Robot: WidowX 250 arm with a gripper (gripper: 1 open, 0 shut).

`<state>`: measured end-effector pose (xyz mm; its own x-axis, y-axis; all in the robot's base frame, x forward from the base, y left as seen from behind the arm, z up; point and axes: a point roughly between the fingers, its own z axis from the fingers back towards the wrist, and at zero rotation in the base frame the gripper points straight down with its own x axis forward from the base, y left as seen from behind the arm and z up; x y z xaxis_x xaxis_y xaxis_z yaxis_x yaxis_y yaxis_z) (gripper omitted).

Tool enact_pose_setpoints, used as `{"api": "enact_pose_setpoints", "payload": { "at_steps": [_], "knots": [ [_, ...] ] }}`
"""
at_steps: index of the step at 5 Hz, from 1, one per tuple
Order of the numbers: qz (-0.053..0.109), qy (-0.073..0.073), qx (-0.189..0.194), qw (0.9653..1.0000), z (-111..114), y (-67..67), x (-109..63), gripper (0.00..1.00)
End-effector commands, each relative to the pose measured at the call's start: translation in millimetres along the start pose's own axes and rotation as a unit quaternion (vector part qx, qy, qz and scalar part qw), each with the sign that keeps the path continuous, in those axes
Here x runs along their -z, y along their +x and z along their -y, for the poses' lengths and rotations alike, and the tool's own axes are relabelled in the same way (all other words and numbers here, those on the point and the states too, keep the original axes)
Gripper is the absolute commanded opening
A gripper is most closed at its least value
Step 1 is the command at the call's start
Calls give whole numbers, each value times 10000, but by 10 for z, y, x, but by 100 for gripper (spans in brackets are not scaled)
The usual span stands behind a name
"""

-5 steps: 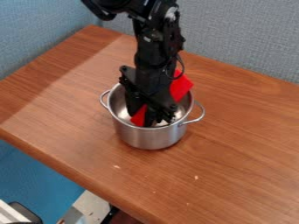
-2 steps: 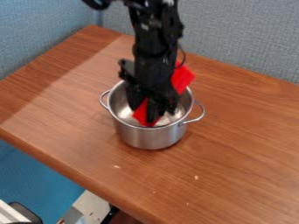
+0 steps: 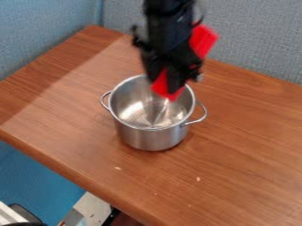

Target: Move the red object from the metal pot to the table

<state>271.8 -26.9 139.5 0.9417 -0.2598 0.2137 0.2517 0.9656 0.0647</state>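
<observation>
The black jaws are clamped on the red object (image 3: 179,64), a bright red bar held at a slant: its lower end shows between the fingers, just above the pot's mouth, and its upper end sticks out past the black gripper body toward two o'clock. The gripper (image 3: 165,86) points nearly straight down, its fingertips hanging over the pot's rim region without touching the metal as far as the blurred view lets one tell. The red bar is clear of the pot, in the air and not on the wood.

Directly below, toward six o'clock from the fingertips, stands the metal pot (image 3: 151,131), a small shiny steel cylinder, upright, with one loop handle at its nine o'clock side and another at its three o'clock side. Its inside shows only bright metal and a dim reflection.

The pot sits on the table (image 3: 59,93), a reddish-brown wood-grain top whose rounded front edge runs from the left side of the view down toward five o'clock. A few pale specks lie on the wood at about six to seven o'clock from the pot, near the front edge.

Beyond the table, from nine through twelve to three o'clock, is a blue-grey textured wall (image 3: 48,26). Below the front edge, at seven o'clock, a blue floor area (image 3: 35,181) shows.
</observation>
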Motion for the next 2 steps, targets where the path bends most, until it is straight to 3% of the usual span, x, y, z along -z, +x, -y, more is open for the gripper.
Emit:
{"api": "enact_pose_setpoints", "payload": {
  "at_steps": [1, 2],
  "knots": [
    [257, 18, 359, 9990, 70, -172, -55, 0],
    [213, 67, 605, 9979, 122, -437, 5, 0]
  ]
}}
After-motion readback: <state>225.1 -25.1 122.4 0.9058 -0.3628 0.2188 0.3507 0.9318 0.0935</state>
